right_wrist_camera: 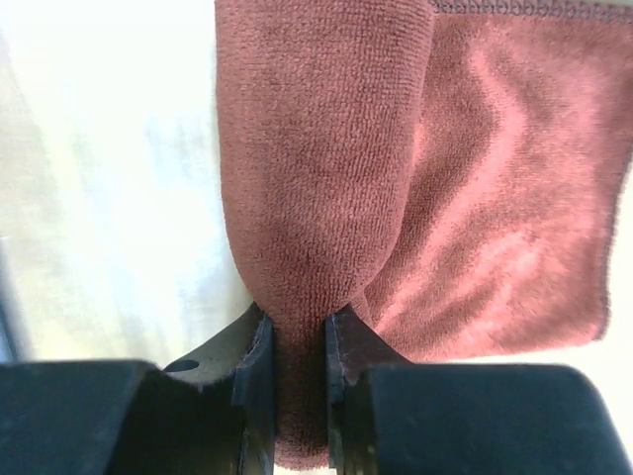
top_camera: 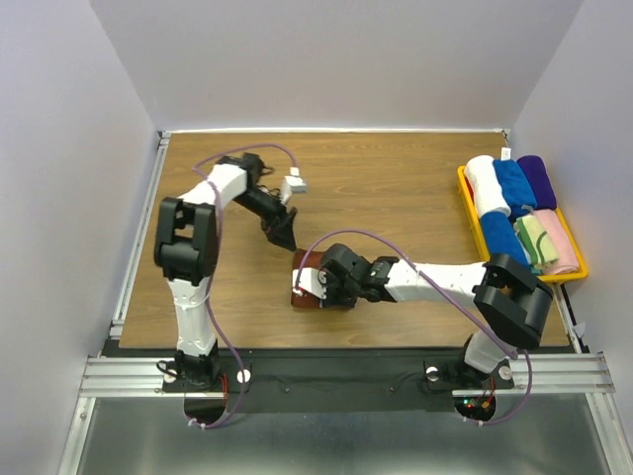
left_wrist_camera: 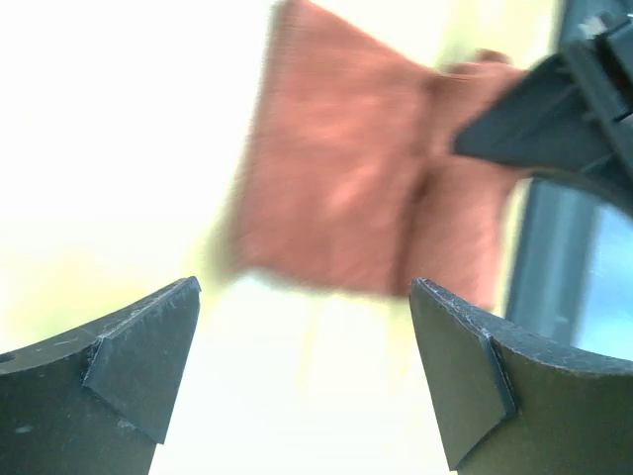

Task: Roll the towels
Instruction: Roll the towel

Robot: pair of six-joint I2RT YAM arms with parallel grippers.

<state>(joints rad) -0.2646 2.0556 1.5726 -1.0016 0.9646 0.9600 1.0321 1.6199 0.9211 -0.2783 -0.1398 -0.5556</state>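
The rust-brown towel (top_camera: 301,297) lies partly rolled on the wooden table, near the front middle. My right gripper (top_camera: 308,284) sits over it. In the right wrist view that gripper (right_wrist_camera: 297,332) is shut on the rolled end of the rust-brown towel (right_wrist_camera: 326,168), and a flat flap spreads out to the right. My left gripper (top_camera: 287,238) hangs just behind the towel, open and holding nothing. Seen from the left wrist, its jaws (left_wrist_camera: 305,297) stand wide apart, with the blurred towel (left_wrist_camera: 336,188) ahead of them. A cream towel with green patches (top_camera: 535,240) lies rolled in the tray.
A yellow tray (top_camera: 465,193) stands at the right edge of the table. It holds rolled white (top_camera: 487,183), blue (top_camera: 513,182), purple (top_camera: 537,178) and pink (top_camera: 560,245) towels. Walls close in the table on three sides.
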